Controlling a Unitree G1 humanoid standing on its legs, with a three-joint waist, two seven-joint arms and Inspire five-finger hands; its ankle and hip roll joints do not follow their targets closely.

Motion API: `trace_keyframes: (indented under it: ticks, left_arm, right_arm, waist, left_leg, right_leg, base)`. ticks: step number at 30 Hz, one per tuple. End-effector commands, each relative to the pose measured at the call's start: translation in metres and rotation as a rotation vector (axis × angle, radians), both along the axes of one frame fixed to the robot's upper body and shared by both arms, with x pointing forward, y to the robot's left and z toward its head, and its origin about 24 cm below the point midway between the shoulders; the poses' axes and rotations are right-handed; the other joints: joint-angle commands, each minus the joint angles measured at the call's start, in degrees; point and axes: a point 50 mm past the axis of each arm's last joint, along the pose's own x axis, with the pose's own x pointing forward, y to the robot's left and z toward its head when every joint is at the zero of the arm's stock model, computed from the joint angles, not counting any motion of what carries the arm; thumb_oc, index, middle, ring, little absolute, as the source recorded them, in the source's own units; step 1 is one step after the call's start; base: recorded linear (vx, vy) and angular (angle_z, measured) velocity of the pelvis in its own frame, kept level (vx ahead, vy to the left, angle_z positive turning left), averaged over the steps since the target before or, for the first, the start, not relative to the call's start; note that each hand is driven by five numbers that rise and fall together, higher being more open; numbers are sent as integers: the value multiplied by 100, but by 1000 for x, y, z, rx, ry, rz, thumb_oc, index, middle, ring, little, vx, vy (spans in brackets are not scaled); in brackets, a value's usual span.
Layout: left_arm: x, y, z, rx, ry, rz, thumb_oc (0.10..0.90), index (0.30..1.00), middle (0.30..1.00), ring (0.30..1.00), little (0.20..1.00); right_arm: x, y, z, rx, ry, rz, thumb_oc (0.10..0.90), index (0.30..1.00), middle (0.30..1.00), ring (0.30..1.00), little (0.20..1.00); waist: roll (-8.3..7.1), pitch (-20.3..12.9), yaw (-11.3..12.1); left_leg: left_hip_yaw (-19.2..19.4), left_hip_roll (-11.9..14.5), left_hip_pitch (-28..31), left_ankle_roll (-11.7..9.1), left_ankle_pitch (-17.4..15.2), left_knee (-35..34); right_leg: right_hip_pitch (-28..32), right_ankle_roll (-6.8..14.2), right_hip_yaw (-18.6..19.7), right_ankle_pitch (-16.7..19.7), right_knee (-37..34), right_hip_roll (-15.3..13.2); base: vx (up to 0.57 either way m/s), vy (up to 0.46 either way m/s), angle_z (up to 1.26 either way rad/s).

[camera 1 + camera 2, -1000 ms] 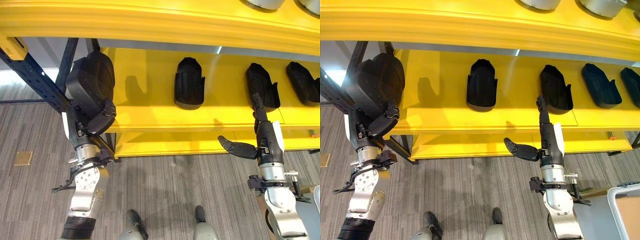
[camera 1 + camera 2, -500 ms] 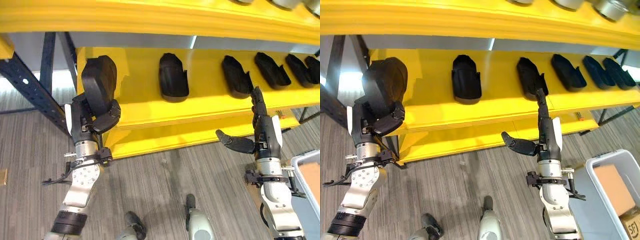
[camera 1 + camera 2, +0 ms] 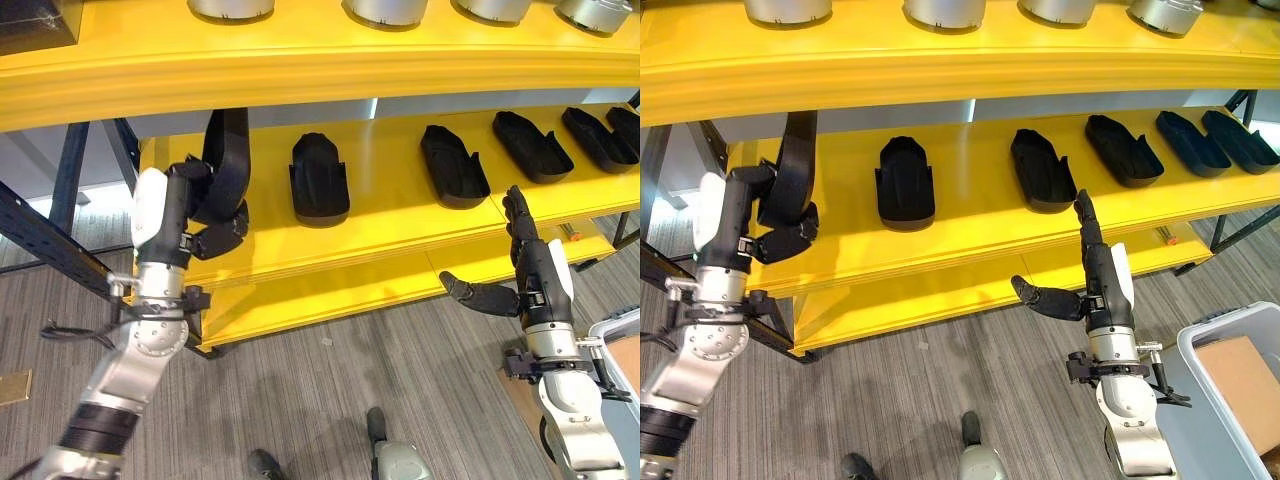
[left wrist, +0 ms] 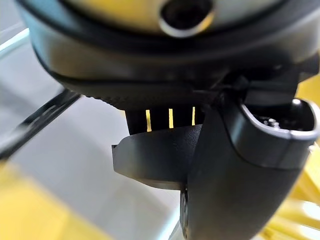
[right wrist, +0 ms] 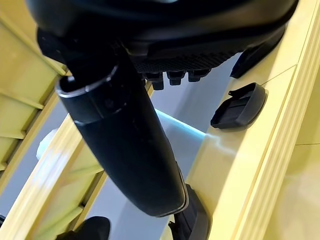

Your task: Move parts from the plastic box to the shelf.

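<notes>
Black part (image 3: 226,170) clamped in left hand (image 3: 215,235) fingers, right hand (image 3: 1087,285) fingers apart (grey bin (image 3: 1230,375) beside)

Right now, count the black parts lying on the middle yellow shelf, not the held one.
5: one nearest the left robot hand, then four in a row rightward. More may lie past the view's right edge.

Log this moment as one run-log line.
left hand: shut on black part, at shelf's left end | right hand: open, empty, before shelf | parts on shelf: five
</notes>
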Motion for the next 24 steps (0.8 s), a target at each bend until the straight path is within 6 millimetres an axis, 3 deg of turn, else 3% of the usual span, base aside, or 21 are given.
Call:
trace_keyframes:
  ticks: [1, 5, 8, 15, 20, 24]
  left_arm:
    - [-1, 1, 68, 79, -335, 33, 400, 300, 300, 300, 300]
    - [-4, 22, 69, 228, -298, 155, 400, 300, 300, 300, 300]
    - [-4, 35, 80, 381, -286, 245, 400, 300, 300, 300, 300]
    - [-4, 54, 88, 537, -225, 344, 400, 300, 300, 300, 300]
    - [8, 52, 89, 667, -165, 369, 400, 300, 300, 300, 300]
    - [23, 46, 86, 650, -141, 362, 400, 300, 300, 300, 300]
  right_arm:
    - [-8, -13, 44, -54, -227, 18, 900, 1000, 1000, 1000, 1000]
    - [-11, -17, 39, -64, -204, 1, 900, 1000, 1000, 1000, 1000]
    - [-11, -18, 37, -72, -188, 1, 900, 1000, 1000, 1000, 1000]
    - [-14, -17, 32, -65, -162, 16, 900, 1000, 1000, 1000, 1000]
    - [-14, -16, 30, -80, -144, 29, 900, 1000, 1000, 1000, 1000]
    - [-13, -14, 29, -69, -143, 36, 900, 1000, 1000, 1000, 1000]
  waist:
    - [318, -713, 81]
    - [360, -767, 91]
    - [404, -808, 67]
    - [423, -809, 64]
    - [455, -783, -1]
    - [454, -747, -47]
  left_leg:
    - [-192, 624, 536, -454, 114, -242]
    - [-162, 577, 660, -467, 128, -336]
    - [-126, 543, 711, -475, 146, -393]
    - [-114, 553, 699, -481, 136, -344]
    - [-149, 544, 630, -490, 122, -277]
    - [-177, 578, 499, -493, 119, -189]
  right_leg:
    - [277, 453, -104, -308, 391, -537]
    - [417, 465, -104, -289, 276, -541]
    - [458, 479, -101, -265, 222, -555]
    - [434, 483, -43, -281, 229, -550]
    - [442, 490, -43, -293, 244, -561]
    - [377, 482, -42, -306, 255, -548]
  base:
    - [19, -34, 2]
    - [18, -14, 3]
    - [0, 0, 0]
    - [0, 0, 0]
    - [0, 0, 0]
    - [-3, 0, 1]
